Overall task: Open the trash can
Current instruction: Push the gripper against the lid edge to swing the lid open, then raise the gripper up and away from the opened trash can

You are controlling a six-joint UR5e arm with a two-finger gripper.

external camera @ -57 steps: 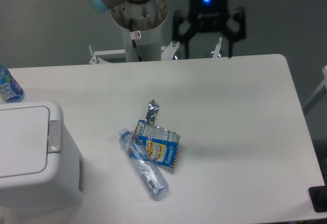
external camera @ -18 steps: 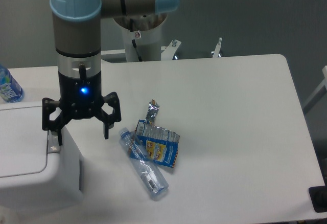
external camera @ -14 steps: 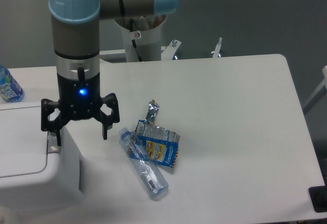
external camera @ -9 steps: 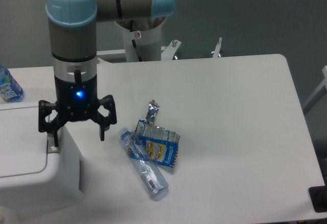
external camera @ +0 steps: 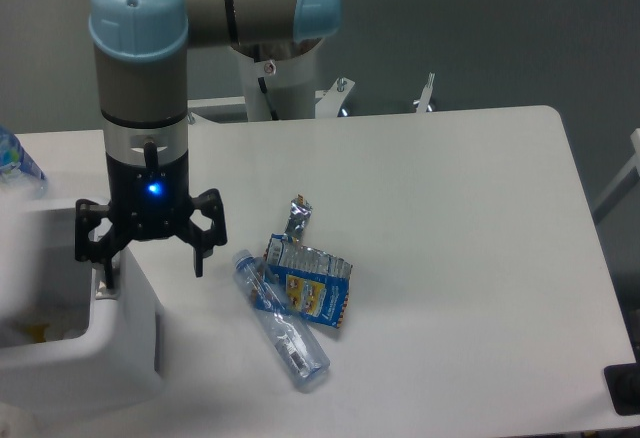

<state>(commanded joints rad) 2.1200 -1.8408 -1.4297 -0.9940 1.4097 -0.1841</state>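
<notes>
White trash can (external camera: 90, 353) sits under the spread hand (external camera: 148, 255), one fingertip (external camera: 104, 280) on its rim tab.

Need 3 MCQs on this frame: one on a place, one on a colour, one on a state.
1. Where is the trash can?
A. left front corner of the table
B. right far corner
C. table centre

2. What colour light glows on the gripper?
A. red
B. blue
C. green

3. The trash can is:
A. open
B. tipped over
C. closed

Key: 1 A, it fills the lower left of the view. 2 B, a blue dot shows above the fingers. 3 A, its dark interior is exposed, no flat lid on top.
</notes>
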